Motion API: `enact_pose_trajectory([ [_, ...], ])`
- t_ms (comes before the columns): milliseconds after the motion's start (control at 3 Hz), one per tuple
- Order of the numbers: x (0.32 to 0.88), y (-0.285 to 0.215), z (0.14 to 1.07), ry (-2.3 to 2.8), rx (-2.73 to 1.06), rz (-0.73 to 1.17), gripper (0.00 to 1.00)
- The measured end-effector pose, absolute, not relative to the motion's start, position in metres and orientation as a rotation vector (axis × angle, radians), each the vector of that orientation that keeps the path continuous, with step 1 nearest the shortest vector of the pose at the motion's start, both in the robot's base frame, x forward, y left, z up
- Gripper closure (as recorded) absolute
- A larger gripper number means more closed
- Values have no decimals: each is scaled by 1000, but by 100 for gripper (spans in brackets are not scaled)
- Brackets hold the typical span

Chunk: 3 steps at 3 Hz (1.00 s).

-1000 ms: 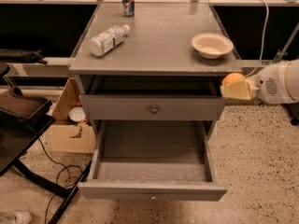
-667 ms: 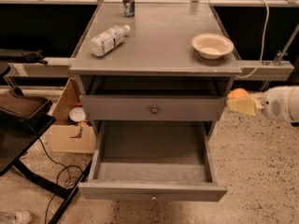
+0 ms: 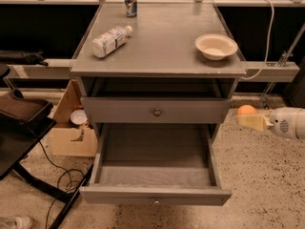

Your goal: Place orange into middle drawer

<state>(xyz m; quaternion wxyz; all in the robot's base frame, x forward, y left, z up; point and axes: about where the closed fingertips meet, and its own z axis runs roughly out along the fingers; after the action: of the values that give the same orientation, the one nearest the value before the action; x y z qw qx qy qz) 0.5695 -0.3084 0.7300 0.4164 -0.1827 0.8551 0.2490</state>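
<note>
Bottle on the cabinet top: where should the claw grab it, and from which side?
Mid-body, from above, jaws across its width: the bottle lies on its side, slanted, cap toward the back right. The claw is low, right of the cabinet, holding the orange.

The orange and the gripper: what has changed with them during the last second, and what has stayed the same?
The gripper, holding the orange, moved down and slightly right, from near the tabletop edge to about the level of the upper drawer, outside the cabinet on its right. Nothing was let go. The middle drawer stayed pulled out; the bowl and bottle did not move.
</note>
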Motion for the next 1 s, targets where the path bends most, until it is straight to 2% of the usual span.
enact_pose_trajectory([
  [333, 570, -305, 725, 2145, -471, 633, 100],
  [667, 572, -280, 691, 2132, -553, 686, 100],
  [1000, 568, -239, 617, 2126, -726, 747, 100],
])
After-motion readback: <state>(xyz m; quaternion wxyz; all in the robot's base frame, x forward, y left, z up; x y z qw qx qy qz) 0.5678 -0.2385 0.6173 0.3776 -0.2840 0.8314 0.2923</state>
